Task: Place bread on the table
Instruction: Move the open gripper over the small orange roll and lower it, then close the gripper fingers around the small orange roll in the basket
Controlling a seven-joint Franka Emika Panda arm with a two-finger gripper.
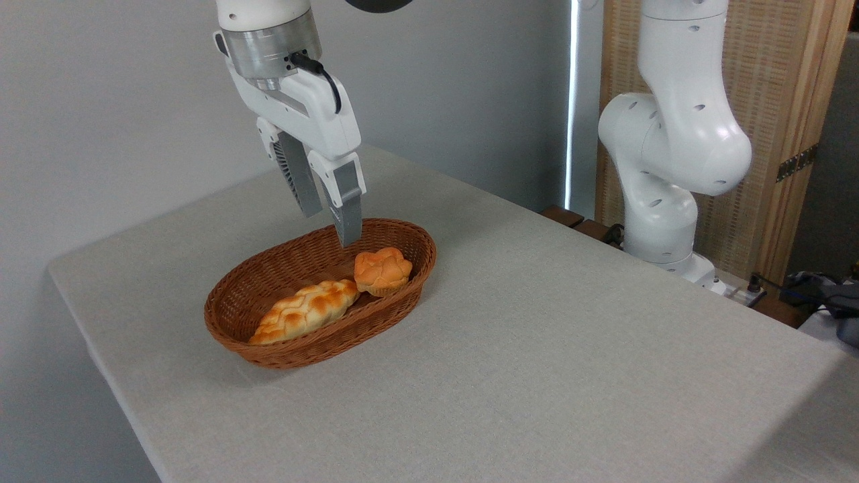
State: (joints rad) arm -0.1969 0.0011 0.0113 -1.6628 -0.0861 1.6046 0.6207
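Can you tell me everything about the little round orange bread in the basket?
The bread is a small round bun, golden orange, with a lumpy top cracked like a flower. It sits upright at the right end of the brown wicker basket, beside the braided loaf. The open gripper hangs above it, not touching.

Gripper (329,225) pointing down, fingers (347,215) apart, holding nothing.
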